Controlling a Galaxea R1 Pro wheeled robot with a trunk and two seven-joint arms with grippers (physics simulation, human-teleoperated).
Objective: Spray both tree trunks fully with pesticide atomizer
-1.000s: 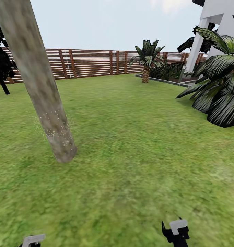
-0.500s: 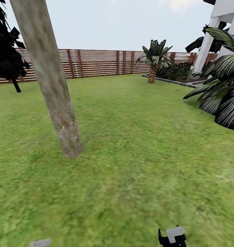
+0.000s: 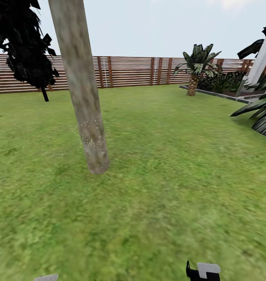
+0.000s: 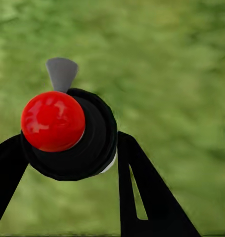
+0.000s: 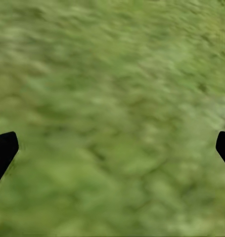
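Note:
The pesticide atomizer, a dark bottle with a round red top, sits between the black fingers of my left gripper, which is shut on it above the grass. One tree trunk, thick and mottled grey-beige, rises from the floor at the left of the middle in the head view. Pale speckles dot its lower part. Its crown is out of frame. My right gripper is open over bare grass, and its grey and black body shows at the bottom edge.
An all-black thin-stemmed tree stands at the far left. A brown slatted fence closes the lawn's far side. A short palm and a planted bed lie at the back right, with large palm fronds and a white house column at the right edge.
The whole head view has swung left, so the camera moved: the trunk now sits nearer the middle, more of the black tree shows, and the house and fronds have slid off the right.

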